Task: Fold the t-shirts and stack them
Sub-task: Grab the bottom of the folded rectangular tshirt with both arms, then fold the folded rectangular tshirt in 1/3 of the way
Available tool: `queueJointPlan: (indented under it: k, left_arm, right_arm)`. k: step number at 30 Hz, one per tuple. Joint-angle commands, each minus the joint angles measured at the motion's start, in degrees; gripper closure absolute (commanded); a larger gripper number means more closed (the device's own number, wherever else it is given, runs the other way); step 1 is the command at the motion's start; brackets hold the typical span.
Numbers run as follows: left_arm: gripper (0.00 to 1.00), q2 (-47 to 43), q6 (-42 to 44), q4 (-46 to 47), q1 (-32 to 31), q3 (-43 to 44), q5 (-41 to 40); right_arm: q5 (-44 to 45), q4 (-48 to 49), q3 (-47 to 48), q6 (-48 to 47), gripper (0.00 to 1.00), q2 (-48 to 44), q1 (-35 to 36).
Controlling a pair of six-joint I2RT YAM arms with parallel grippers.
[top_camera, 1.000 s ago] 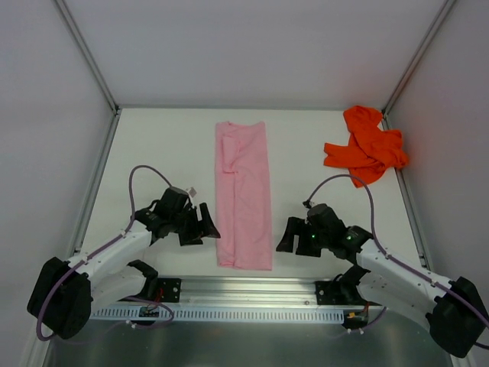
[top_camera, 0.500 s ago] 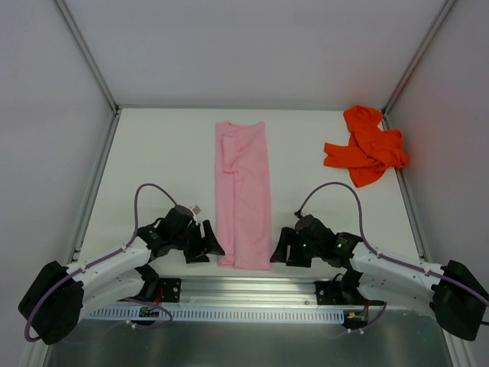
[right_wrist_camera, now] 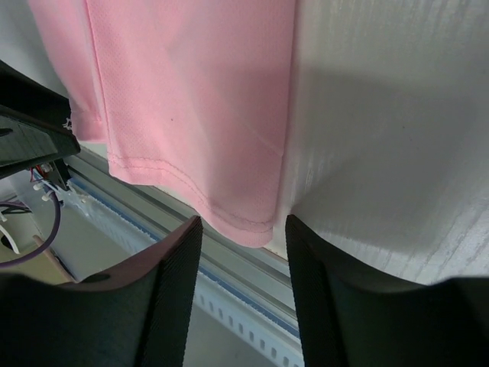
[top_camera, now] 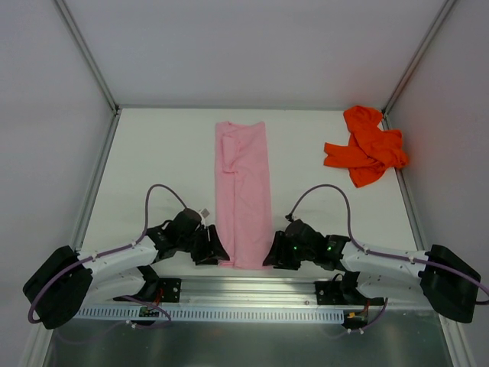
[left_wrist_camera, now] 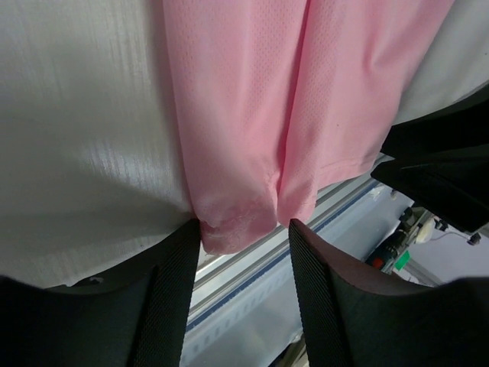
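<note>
Currently, seen from the top camera: the light pink short-sleeved cloth t-shirt [top_camera: 243, 195] lies folded into a long narrow strip, running from 12 to 6 o'clock down the middle of the white table [top_camera: 153, 168]. Its near hem reaches the table's 6 o'clock edge, just above the grooved aluminium rail [top_camera: 244, 292].

The bright orange-red cloth t-shirt [top_camera: 365, 147] sits crumpled in a heap at about 1 o'clock, in the far right corner, well apart from the pink strip and both arms.

The left gripper [top_camera: 210, 248] is low at 7 o'clock, at the hem's left corner. In the left wrist view its black fingers [left_wrist_camera: 172, 306] stand apart, with the frayed pink corner between them and not pinched.

The right gripper [top_camera: 276, 252] is low at 5 o'clock, at the hem's right corner. Its fingers [right_wrist_camera: 172, 290] are likewise spread, the stitched hem corner lying between them.

The two grippers face each other with only the strip's width between. A looped purple cable [top_camera: 321, 197] arches over each forearm.
</note>
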Motion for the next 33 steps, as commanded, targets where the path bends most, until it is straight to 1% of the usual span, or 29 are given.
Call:
queueJointPlan:
  k: [1,3,4,6,7,9,10,12,13,14,15,16,20,25,26,29,33]
  left_arm:
    - [0.51,0.2,0.0,-4.4,-0.9,-1.7,-4.2]
    - [0.57,0.0,0.0,-4.6,-0.9,-2.1,-4.5]
    - [0.63,0.1,0.0,-4.6,-0.9,-2.2,-4.5]
    - [0.7,0.2,0.0,-4.6,-0.9,-2.8,-4.7]
    - [0.75,0.4,0.0,-4.4,-0.9,-2.9,-4.8]
    - [0.77,0.8,0.0,-2.7,-0.9,-3.4,-4.4]
    - [0.79,1.4,0.1,-2.1,-0.9,-3.5,-4.3]
    - [0.85,2.5,0.2,-1.2,-0.9,-3.4,-4.2]
    - [0.88,2.7,0.3,-1.1,-0.9,-3.4,-4.1]
    - [0.99,2.8,0.3,-1.0,-0.9,-3.4,-4.1]
    - [1.0,2.7,0.4,-1.1,-0.9,-3.4,-4.0]
    - [1.0,2.5,0.6,-1.3,-0.9,-3.3,-4.2]
    - [1.0,-0.3,1.6,-5.4,-0.9,-1.5,-5.6]
    - [1.0,-5.8,4.4,-14.4,-0.9,2.9,-8.6]
    - [1.0,-6.1,4.7,-15.1,-0.9,3.7,-8.9]
    - [1.0,-6.2,6.1,-16.4,-1.0,7.4,-9.5]
    - [1.0,-4.7,8.4,-18.4,-0.9,11.7,-13.1]
  right_arm:
    - [4.7,-5.5,-1.7,1.7,0.51,1.1,0.6]
    - [4.7,-4.8,-2.2,2.2,0.54,1.3,0.6]
    - [4.8,-4.5,-2.3,2.3,0.58,1.5,0.7]
    - [4.8,-3.8,-2.3,2.4,0.62,2.3,0.7]
    - [4.8,-3.5,-2.3,2.4,0.67,2.7,0.7]
    - [4.6,-2.7,-2.0,2.4,0.71,3.8,0.8]
    - [4.4,-2.5,-1.9,2.3,0.75,4.3,1.0]
    - [4.3,-2.0,-1.5,2.2,0.8,5.3,1.3]
    - [4.3,-1.9,-1.3,2.2,0.85,5.6,1.3]
    - [4.3,-2.1,-1.2,2.2,0.88,5.7,1.4]
    - [4.3,-2.2,-1.2,2.2,0.91,5.7,1.4]
    - [4.5,-2.4,-1.2,2.4,0.98,5.4,1.5]
    - [5.3,-3.4,-1.0,2.4,0.99,3.7,1.4]
    - [6.2,-7.1,1.7,1.2,0.99,1.5,1.4]
    - [6.2,-7.9,3.5,0.8,0.99,1.0,1.5]
    - [10.1,-12.0,8.3,-1.4,0.99,0.7,1.5]
    - [14.4,-17.9,14.7,-5.6,0.99,0.6,1.2]
